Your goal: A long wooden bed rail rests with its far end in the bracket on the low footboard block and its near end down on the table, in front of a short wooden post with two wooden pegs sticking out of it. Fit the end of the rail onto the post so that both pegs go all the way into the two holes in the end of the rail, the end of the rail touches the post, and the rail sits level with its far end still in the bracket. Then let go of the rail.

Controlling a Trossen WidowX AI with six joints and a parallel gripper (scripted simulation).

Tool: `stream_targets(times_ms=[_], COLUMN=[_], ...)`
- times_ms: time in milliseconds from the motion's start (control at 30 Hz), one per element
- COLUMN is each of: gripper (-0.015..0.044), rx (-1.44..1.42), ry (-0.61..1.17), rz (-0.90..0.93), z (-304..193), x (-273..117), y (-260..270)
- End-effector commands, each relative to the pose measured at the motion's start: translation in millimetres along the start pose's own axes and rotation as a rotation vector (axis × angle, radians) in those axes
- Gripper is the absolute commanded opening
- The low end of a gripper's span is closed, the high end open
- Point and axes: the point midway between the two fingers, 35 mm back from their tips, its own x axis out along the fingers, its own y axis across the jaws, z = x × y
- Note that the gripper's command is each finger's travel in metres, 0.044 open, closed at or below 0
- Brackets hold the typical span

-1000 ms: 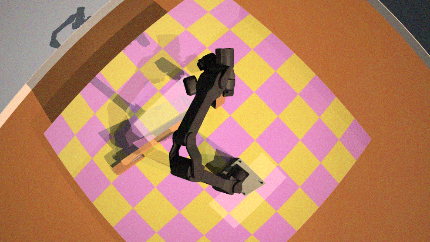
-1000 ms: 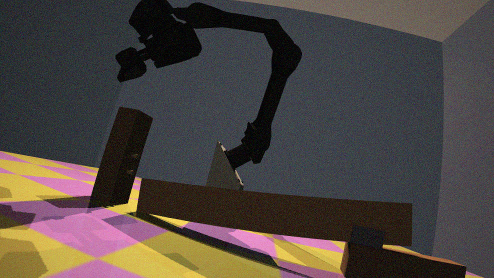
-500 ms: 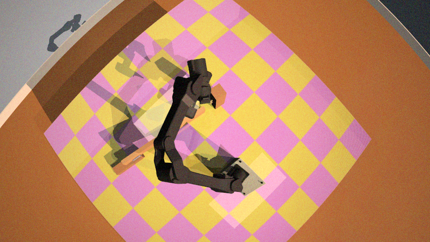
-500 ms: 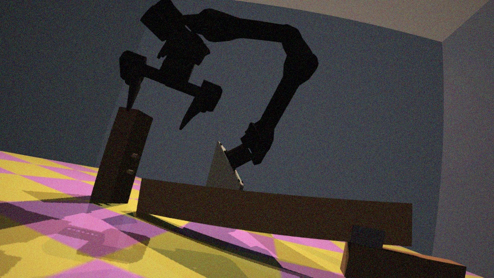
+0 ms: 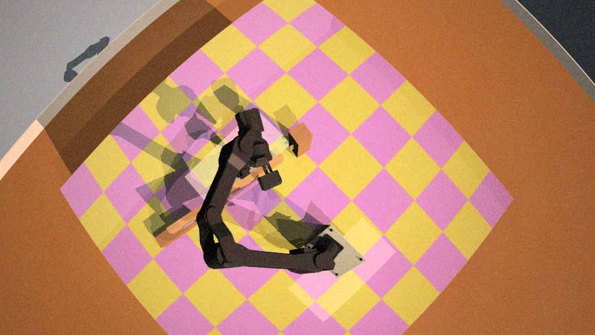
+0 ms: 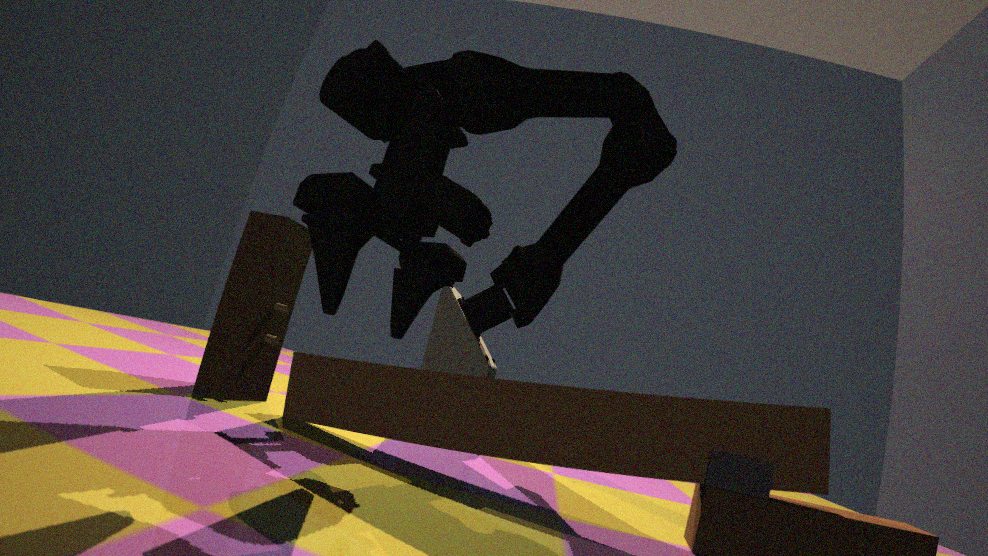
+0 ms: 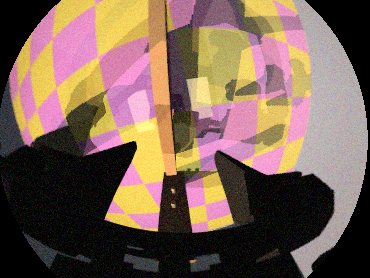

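The bed rail (image 5: 246,181) (image 6: 552,430) (image 7: 160,90) slopes down from the bracket (image 6: 737,472) on the footboard block (image 6: 808,526) to its near end, low at the table. A gap separates that end from the upright post (image 5: 303,139) (image 6: 241,311) (image 7: 175,220). Its upper peg (image 6: 281,306) (image 7: 173,190) and lower peg (image 6: 271,337) (image 7: 173,205) stick out towards the rail. My gripper (image 6: 364,325) (image 7: 176,150) is open and empty above the near part of the rail. In the wrist view the rail runs between the fingertips. The holes in the rail end are hidden.
The arm's base plate (image 5: 348,259) (image 6: 452,342) stands on the checkered table, on the side of the rail towards the lower right in the top view. The arm's links cross over the middle of the rail in that view. Shadows fall around the rail.
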Motion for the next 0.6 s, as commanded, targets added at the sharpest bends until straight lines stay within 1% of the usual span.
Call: stream_targets(times_ms=[0, 300, 567], gripper=[0.044, 0.044, 0.044], rx=[-0.184, -0.184, -0.184], ry=[0.035, 0.035, 0.037], rz=[0.042, 0.042, 0.042], z=[8, 6, 5], x=[8, 8, 20], y=[13, 13, 13])
